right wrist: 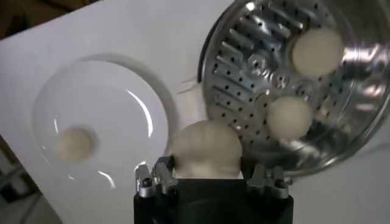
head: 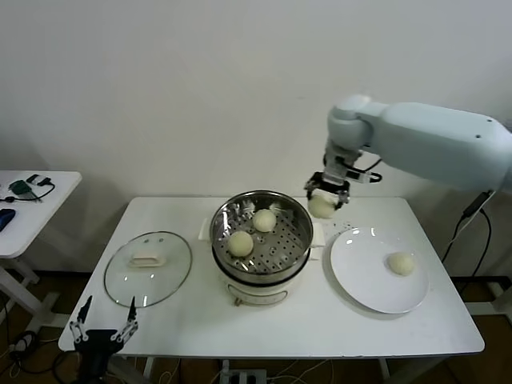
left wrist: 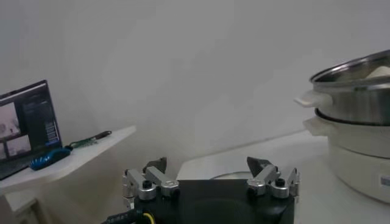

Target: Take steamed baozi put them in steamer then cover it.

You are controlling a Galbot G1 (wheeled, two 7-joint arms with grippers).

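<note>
Your right hand (head: 326,192) holds a baozi (head: 322,206) beside the steamer (head: 261,232) rim; release early and it prob drops on the desk (head: 240,328); left hand (head: 102,330) wide open, idle

Head view overlooks table (head: 200,336); both wrist views share steamer (right wrist: 292,85).

Stuff you can't fully see:
The round shiny steel steamer pot (left wrist: 356,91) gets chopped by the right frame edge; the dark laptop screen (left wrist: 24,125) at far left is blurry.
</note>
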